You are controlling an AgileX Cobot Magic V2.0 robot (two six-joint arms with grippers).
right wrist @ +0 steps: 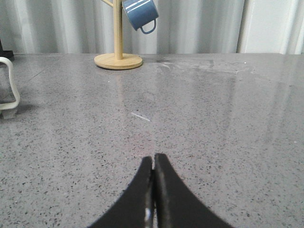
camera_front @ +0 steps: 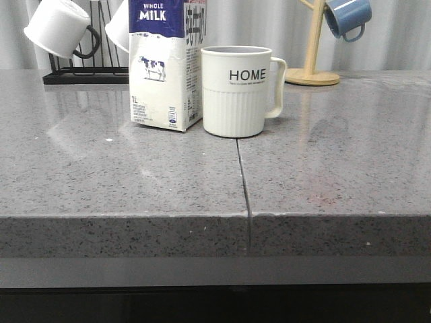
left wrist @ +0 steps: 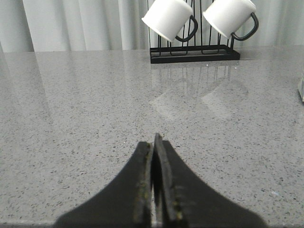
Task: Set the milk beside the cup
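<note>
The milk carton (camera_front: 165, 64), white with a dark blue top and a cow picture, stands upright on the grey counter. The ribbed cream cup (camera_front: 236, 91) with "HOME" lettering stands right beside it, on its right, handle pointing right. They are touching or nearly so. No gripper shows in the front view. My left gripper (left wrist: 154, 142) is shut and empty, low over bare counter; a sliver of the carton (left wrist: 301, 90) shows at that view's edge. My right gripper (right wrist: 154, 160) is shut and empty over bare counter; the cup's handle (right wrist: 12, 90) shows at that view's edge.
A black wire rack (camera_front: 84, 74) with two smooth white mugs (camera_front: 60, 27) stands behind the carton at back left. A wooden mug tree (camera_front: 311, 74) with a blue mug (camera_front: 347, 17) stands at back right. A seam (camera_front: 242, 175) runs through the counter below the cup.
</note>
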